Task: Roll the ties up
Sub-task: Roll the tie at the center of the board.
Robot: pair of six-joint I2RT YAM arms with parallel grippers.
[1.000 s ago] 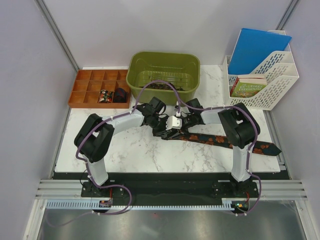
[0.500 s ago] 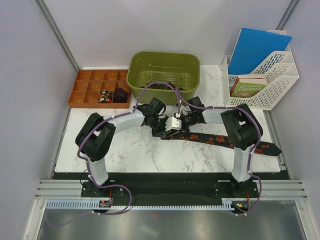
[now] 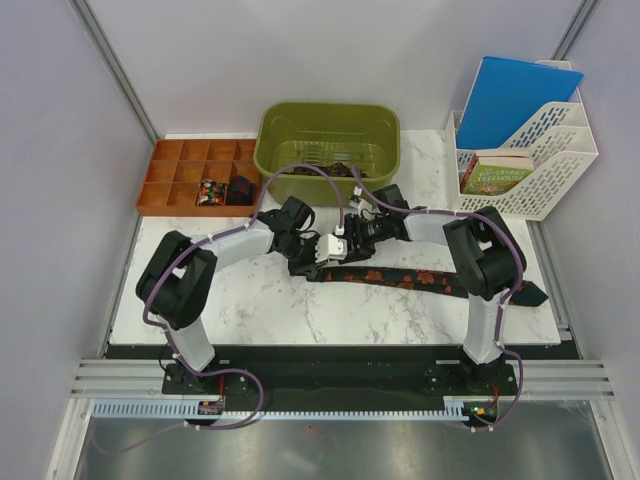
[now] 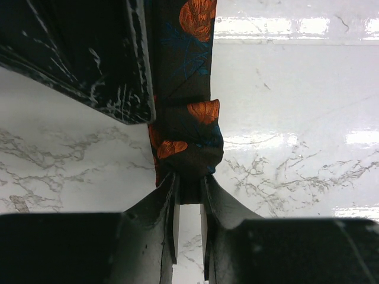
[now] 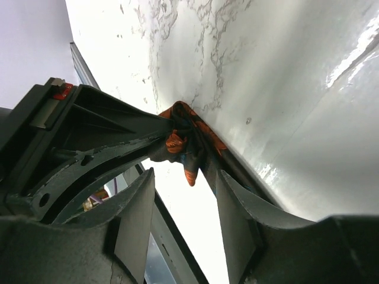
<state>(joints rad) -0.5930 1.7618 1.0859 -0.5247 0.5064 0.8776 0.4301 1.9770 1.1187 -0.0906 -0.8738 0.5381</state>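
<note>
L gripper (image 4: 189, 195) is pinching the necktie (image 3: 400, 277) end mid-tabletop; R gripper (image 5: 183, 177) is standing open at the same spot.

I'm seeing the L fingers (image 4: 169, 213) nearly together, clamping a bunched fold of the black, orange-blotched fabric between them. R fingers (image 5: 133, 219) are sitting apart, one on each side of that same bunched end; can't tell if they're touching the fabric. From above, both wrists are meeting near the centre of the marble tabletop (image 3: 260, 305). The rest of the necktie is lying flat, running from there toward the right edge, w/ its pointed tip ending near the front right corner. Two rolled ties (image 3: 210, 191) are sitting in adjoining compartments of the orange organizer tray (image 3: 165, 170) at the far left corner. A green tub (image 3: 266, 145) is sitting at the far edge.
</note>
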